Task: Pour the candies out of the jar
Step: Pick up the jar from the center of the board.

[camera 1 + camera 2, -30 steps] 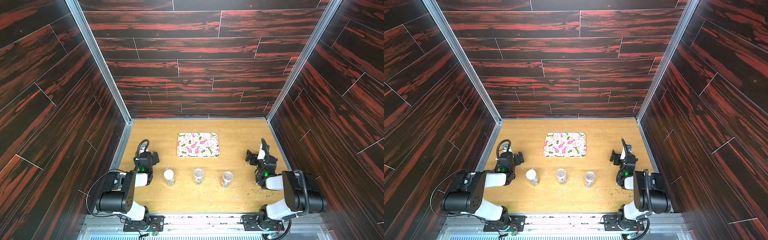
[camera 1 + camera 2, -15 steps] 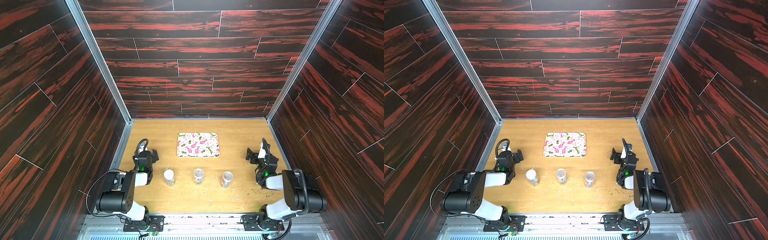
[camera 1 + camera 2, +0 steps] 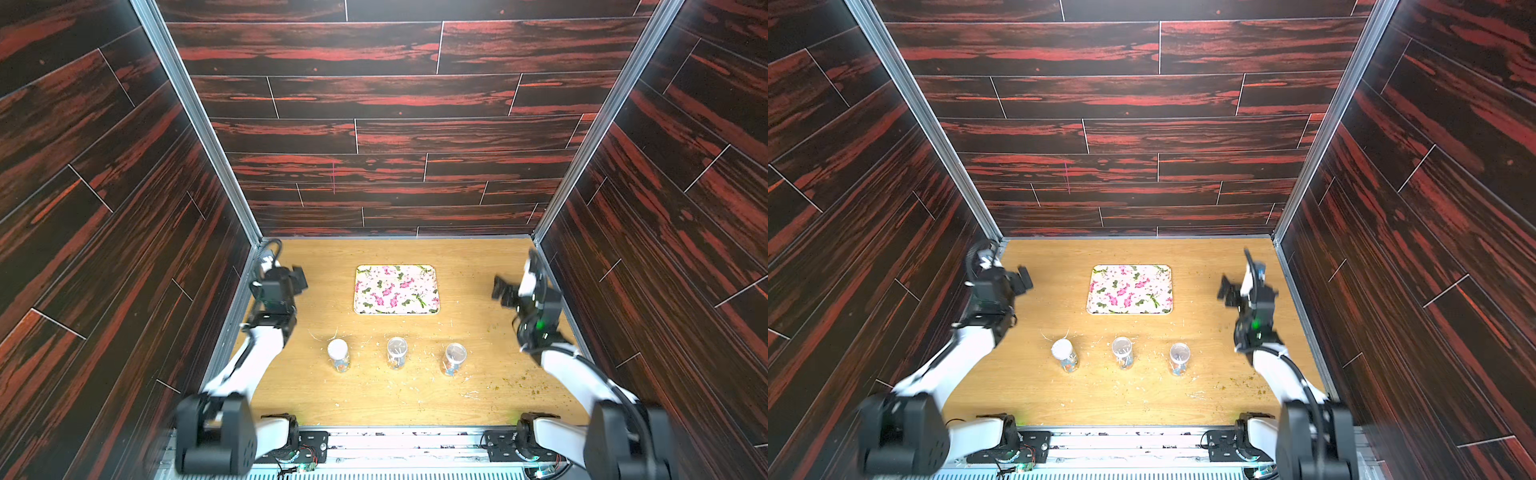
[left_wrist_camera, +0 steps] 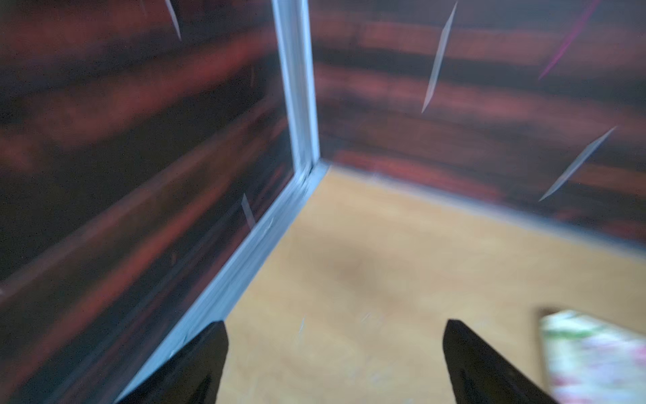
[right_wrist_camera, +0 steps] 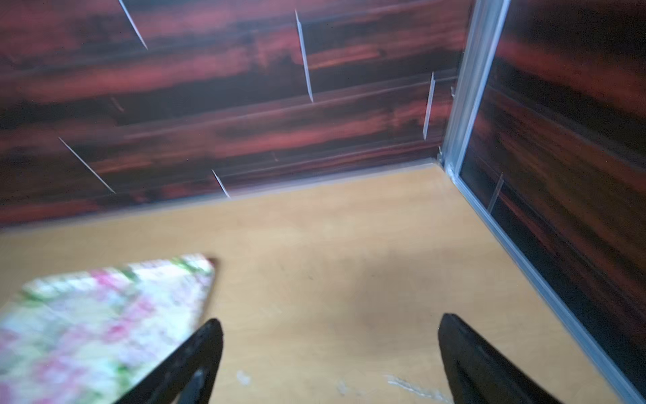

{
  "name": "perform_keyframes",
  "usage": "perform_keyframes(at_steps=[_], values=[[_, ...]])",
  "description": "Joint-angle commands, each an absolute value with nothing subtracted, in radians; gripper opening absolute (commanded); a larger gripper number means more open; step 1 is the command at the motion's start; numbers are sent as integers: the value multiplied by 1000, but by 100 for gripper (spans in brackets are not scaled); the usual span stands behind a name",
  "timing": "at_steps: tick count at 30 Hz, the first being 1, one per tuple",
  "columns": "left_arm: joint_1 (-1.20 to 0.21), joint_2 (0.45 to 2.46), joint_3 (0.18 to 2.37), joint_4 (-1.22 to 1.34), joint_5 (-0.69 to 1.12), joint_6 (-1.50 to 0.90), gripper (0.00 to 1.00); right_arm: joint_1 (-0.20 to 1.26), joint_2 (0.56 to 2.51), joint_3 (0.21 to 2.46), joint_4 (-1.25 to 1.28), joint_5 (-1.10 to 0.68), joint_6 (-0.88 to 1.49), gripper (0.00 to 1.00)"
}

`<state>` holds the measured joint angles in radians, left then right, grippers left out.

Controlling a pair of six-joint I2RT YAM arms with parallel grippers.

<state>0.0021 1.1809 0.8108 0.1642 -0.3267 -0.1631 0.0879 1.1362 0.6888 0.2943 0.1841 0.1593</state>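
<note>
Three small clear jars stand upright in a row on the wooden table in both top views: a left jar [image 3: 337, 353] [image 3: 1064, 354] with a white top, a middle jar [image 3: 397, 352] [image 3: 1122, 351] and a right jar [image 3: 454, 358] [image 3: 1179, 357]. Small coloured candies [image 3: 341, 365] show low in the left jar; those in the other two are too small to make out. My left gripper [image 3: 297, 278] [image 3: 1021, 279] [image 4: 334, 335] hangs open by the left wall, behind the jars. My right gripper [image 3: 500, 291] [image 3: 1225, 291] [image 5: 330, 332] hangs open by the right wall. Neither holds anything.
A flowered tray [image 3: 396, 289] [image 3: 1129, 289] [image 4: 594, 353] [image 5: 98, 314] lies behind the jars at the middle of the table. Pale crumbs and thin white sticks [image 3: 494, 386] litter the wood around the jars and toward the right front. Dark panelled walls close in three sides.
Both arms have risen and swung their open grippers toward the back of the table; they are motion-blurred. The jars and the tray have not moved.
</note>
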Motion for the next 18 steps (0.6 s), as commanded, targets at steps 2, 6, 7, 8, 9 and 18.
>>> perform_keyframes(at_steps=[2, 6, 7, 8, 9, 18], values=[[2, 1093, 850, -79, -127, -236, 100, 172, 1056, 839, -313, 197, 302, 97], [-66, 1054, 897, -172, -72, -275, 100, 292, 1056, 925, -562, 163, 393, 94], [-98, 1043, 899, -176, -81, -268, 100, 330, 1056, 934, -596, 174, 406, 94], [-142, 1032, 899, -169, -99, -251, 100, 372, 1057, 944, -633, 186, 426, 94], [-177, 1024, 899, -155, -115, -232, 100, 408, 1061, 953, -666, 190, 449, 93], [-222, 1081, 924, -28, 182, -260, 100, 608, 1071, 981, -874, 210, 593, 90]])
